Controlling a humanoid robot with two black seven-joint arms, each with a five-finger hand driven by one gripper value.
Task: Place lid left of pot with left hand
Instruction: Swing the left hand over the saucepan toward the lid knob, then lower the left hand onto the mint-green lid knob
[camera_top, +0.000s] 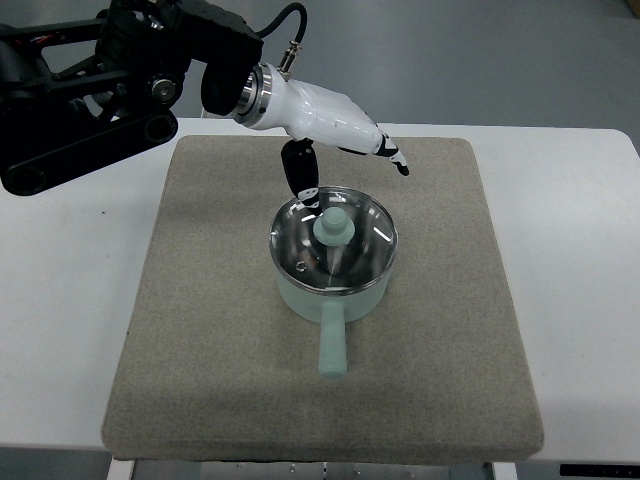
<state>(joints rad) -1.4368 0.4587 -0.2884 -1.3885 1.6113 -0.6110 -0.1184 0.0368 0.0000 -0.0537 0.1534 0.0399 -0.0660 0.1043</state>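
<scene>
The left hand (335, 135) reaches in from the upper left and hovers just behind the pot (330, 290), fingers loosely spread, thumb hanging down, gripping nothing. The mint-green pot stands on a grey mat (200, 330), handle pointing toward the bottom of the picture. The glass lid (333, 243) sits closed on the pot; contents cannot be made out.

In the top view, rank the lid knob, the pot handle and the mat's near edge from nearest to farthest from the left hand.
Measured from the left hand, above the pot's far side:
1. Lid knob, at the centre of the glass lid, just below the hand.
2. Pot handle, sticking out toward the camera.
3. Near edge of the mat, at the bottom of the picture.
</scene>
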